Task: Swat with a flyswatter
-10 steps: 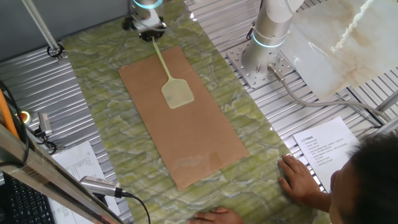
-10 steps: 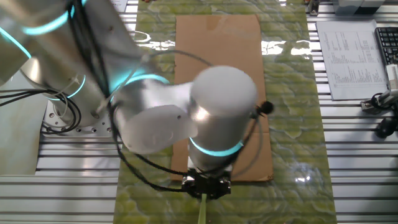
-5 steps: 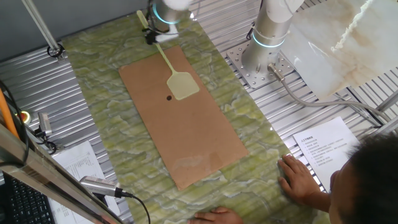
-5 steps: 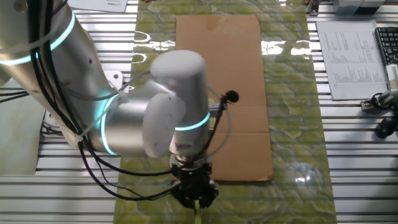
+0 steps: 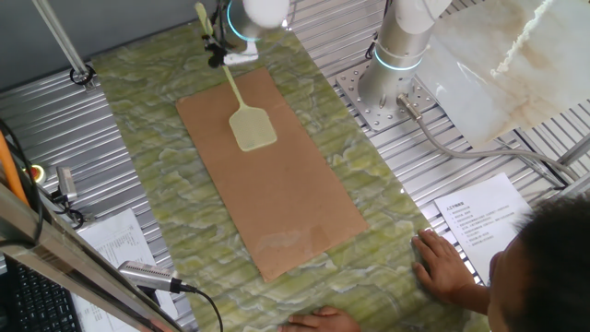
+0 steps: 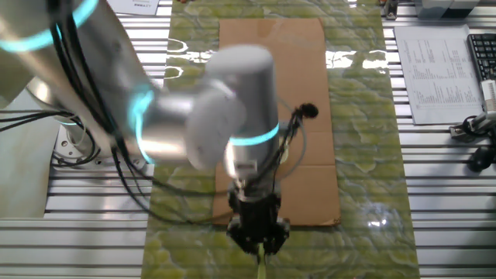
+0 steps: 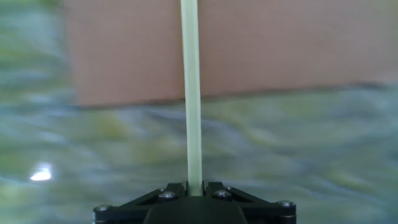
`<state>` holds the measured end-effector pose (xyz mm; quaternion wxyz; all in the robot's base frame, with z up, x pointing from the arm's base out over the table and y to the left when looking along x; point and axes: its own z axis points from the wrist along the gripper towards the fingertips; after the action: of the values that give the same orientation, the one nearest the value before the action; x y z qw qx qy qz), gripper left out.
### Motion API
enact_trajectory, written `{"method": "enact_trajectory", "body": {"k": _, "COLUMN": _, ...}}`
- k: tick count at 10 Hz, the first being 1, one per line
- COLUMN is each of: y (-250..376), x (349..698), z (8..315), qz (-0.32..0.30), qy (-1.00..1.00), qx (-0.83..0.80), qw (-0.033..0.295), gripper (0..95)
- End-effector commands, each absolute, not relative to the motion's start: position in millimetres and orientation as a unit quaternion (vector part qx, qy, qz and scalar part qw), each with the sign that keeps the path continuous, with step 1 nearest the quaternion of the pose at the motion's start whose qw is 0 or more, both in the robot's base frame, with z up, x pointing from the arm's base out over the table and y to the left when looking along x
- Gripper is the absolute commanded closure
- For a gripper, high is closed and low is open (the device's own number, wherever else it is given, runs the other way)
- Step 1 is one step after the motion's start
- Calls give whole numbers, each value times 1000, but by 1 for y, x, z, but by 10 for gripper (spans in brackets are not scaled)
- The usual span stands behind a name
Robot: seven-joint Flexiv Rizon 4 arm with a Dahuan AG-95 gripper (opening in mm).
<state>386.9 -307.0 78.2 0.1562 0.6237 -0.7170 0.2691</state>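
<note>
Flyswatter (image 5: pixel 245 112) is in my gripper (image 5: pixel 218 53), jaws closed partway along the thin handle; hand view shows the handle (image 7: pixel 191 93) running straight out from between the jaw plates. Head (image 5: pixel 253 128) sits over the upper part of the brown cardboard board (image 5: pixel 277 194), low and close to it. Can't tell from one fixed view if the mesh actually touches the board or hangs just above. Handle angles back up to my gripper at the far edge of the board, over the green marbled mat (image 5: pixel 147 138).

The other fixed view is mostly my arm (image 6: pixel 194 116), motion-blurred; only a sliver of the handle (image 6: pixel 260 267) shows below the gripper (image 6: pixel 258 232) at the bottom edge. Hand view background is blurred as well, so I judge I'm mid-swing.

No fly or target mark visible on the board in these frames; if one is there, the head may be covering it.

Progress, my read: grasp done, swatter over the board, a swat looks to be underway or just landing. Left: finish the stroke flat onto the board, lift off. A person's hand (image 5: pixel 442 263) rests on the mat near the board's near corner, well apart from the head.
</note>
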Motion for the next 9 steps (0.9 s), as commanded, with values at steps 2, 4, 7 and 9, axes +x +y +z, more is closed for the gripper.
{"method": "enact_trajectory", "body": {"k": 2, "y": -304, "x": 397, "z": 85, "qz": 109, "qy": -776, "qx": 619, "qw": 54, "gripper": 950}}
{"method": "enact_trajectory", "body": {"k": 4, "y": -303, "x": 397, "z": 85, "qz": 100, "qy": -773, "qx": 625, "qw": 45, "gripper": 950}}
{"method": "enact_trajectory", "body": {"k": 7, "y": -298, "x": 403, "z": 90, "qz": 91, "qy": -764, "qx": 638, "qw": 38, "gripper": 950}}
{"method": "enact_trajectory", "body": {"k": 9, "y": -293, "x": 409, "z": 93, "qz": 96, "qy": -753, "qx": 650, "qw": 46, "gripper": 950}}
